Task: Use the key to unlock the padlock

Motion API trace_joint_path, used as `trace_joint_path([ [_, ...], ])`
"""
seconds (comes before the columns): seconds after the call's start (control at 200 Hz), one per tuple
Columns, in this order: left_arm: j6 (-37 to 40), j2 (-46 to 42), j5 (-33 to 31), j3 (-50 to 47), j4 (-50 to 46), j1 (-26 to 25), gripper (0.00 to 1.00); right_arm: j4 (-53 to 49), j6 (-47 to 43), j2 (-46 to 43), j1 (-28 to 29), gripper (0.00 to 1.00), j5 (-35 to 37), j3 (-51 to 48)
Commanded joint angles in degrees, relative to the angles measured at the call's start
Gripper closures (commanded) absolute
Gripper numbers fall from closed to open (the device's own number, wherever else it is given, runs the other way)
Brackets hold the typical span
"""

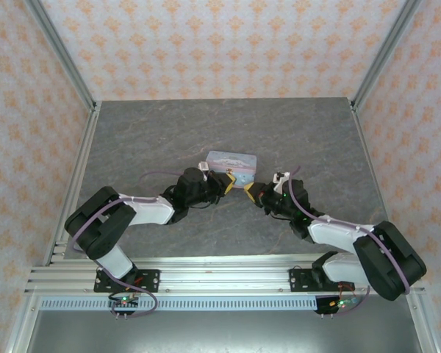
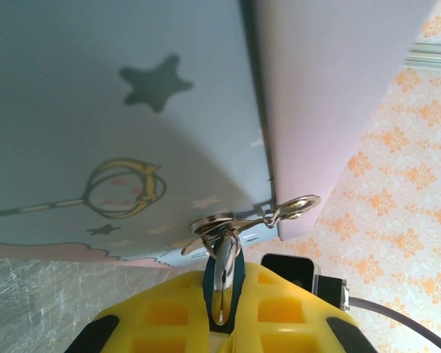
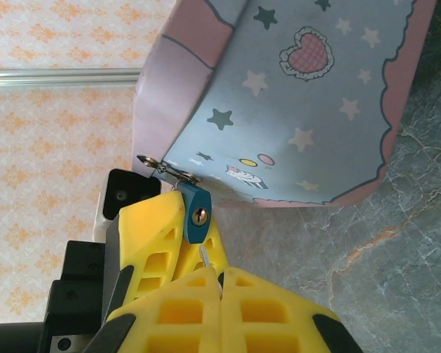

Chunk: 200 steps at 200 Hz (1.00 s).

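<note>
The small teal padlock (image 3: 195, 215) hangs by its silver shackle (image 2: 223, 273) from the metal hasp (image 2: 222, 221) of the pastel tin (image 1: 231, 162). My left gripper (image 2: 222, 298) is shut on the padlock's body, and its yellow fingers (image 3: 153, 234) hold it near the middle of the tin's front. The brass keyhole (image 3: 199, 215) faces my right gripper (image 3: 220, 273), which is shut on a thin silver key (image 3: 206, 257). The key's tip sits just below the padlock, a little apart from the keyhole. From above, the left gripper (image 1: 228, 181) and right gripper (image 1: 250, 193) nearly meet in front of the tin.
The tin lies on a grey stone-patterned table (image 1: 309, 140). Patterned walls with metal posts (image 1: 62, 51) close in the table on three sides. Open tabletop lies behind the tin and to both sides.
</note>
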Motion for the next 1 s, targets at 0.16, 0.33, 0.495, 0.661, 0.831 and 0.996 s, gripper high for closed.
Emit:
trace_joint_path([
  [0.16, -0.31, -3.81, 0.70, -0.33, 1.64, 0.25, 1.00, 2.63, 0.84, 1.30, 0.45, 1.00, 1.58, 2.30],
  [0.33, 0.00, -3.85, 0.66, -0.17, 1.10, 0.25, 1.00, 2.56, 0.95, 1.80, 0.54, 1.00, 1.71, 2.65],
  [0.495, 0.08, -3.50, 0.41, -0.41, 1.09, 0.25, 1.00, 2.44, 1.05, 2.06, 0.74, 1.00, 1.60, 3.23],
  [0.661, 0.09, -3.23, 0.33, -0.69, 1.09, 0.07, 1.00, 2.18, 1.04, 2.53, 0.73, 1.00, 1.67, 3.92],
  [0.831, 0.08, -3.06, 0.31, -0.98, 1.26, -0.11, 1.00, 2.61, 1.24, 3.50, 1.12, 1.00, 1.82, 4.42],
  [0.996, 0.08, -3.10, 0.20, -1.16, 1.26, -0.19, 1.00, 2.87, 1.21, 4.25, 1.69, 1.00, 2.11, 5.05],
])
